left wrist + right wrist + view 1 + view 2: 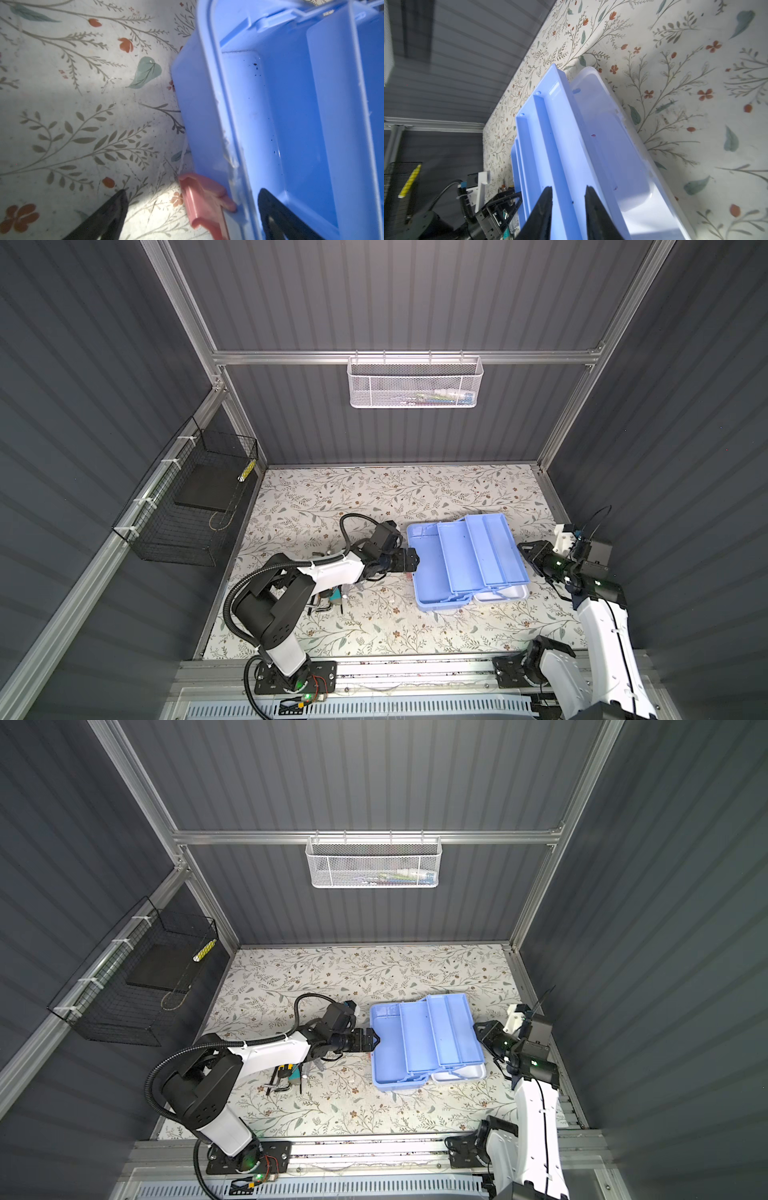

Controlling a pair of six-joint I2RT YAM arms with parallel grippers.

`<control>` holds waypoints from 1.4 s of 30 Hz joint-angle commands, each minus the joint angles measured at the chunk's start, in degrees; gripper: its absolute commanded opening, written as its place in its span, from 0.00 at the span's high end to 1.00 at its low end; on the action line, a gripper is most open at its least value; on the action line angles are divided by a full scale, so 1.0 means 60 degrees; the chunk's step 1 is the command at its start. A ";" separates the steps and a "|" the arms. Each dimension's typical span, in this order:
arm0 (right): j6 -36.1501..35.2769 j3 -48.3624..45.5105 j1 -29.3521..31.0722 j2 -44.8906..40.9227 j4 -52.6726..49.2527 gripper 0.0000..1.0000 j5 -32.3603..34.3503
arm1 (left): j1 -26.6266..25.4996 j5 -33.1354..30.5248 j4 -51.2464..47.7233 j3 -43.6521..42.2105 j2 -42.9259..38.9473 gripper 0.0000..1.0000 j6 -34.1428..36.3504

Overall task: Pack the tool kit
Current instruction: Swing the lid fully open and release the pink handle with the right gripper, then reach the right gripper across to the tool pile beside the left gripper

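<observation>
The tool kit (465, 560) (428, 1040) lies open in the middle of the table, its light blue trays (550, 128) fanned out over the white lid (612, 145) on its right. My left gripper (415, 558) (192, 191) is open at the kit's left edge. One finger is inside the base and one outside over the table, next to a pink latch (199, 193). My right gripper (523, 551) (569, 188) is at the right end of the top tray. Its jaws are narrowed but apart, with nothing between them. Small tools (328, 601) (286, 1077) lie half hidden under my left arm.
A white mesh basket (415, 383) with some items hangs on the back wall. A black wire basket (187, 506) hangs on the left wall and holds a dark slab and a yellow item (248, 469). Grey walls close in the floral table (374, 497) on three sides.
</observation>
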 commanded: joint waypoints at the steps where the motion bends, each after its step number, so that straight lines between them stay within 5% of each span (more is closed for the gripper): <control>1: -0.0859 0.0734 0.1078 -0.0208 -0.0926 0.67 0.1614 | 0.0001 -0.0099 0.0102 -0.0029 -0.0216 0.02 0.0008; 9: -0.1635 0.1658 0.3966 0.0864 -0.1092 0.63 0.3868 | 0.0015 -0.1929 -0.1533 0.0272 -0.1597 0.00 0.0612; 14: -0.1621 0.2451 0.5987 0.1749 -0.0725 0.62 0.4095 | 0.0280 -0.4438 -0.3944 0.0478 -0.3288 0.01 0.1122; 21: -0.1119 0.3583 0.9157 0.4113 0.0031 0.60 0.4623 | 0.1602 -0.6297 -0.6231 -0.0309 -0.5377 0.01 0.0661; 27: -0.0585 0.4939 1.1323 0.6940 0.1061 0.60 0.4358 | 0.3614 -0.5274 -0.5996 -0.1831 -0.6800 0.01 0.0173; 32: -0.1379 0.6292 1.2449 0.9180 0.1307 0.58 0.4137 | 0.4582 -0.4059 -0.5231 -0.2798 -0.6941 0.01 -0.0108; 42: -0.1272 0.8187 1.2786 1.1590 0.1459 0.55 0.3375 | 0.5707 -0.2690 -0.4805 -0.3671 -0.7555 0.01 -0.0630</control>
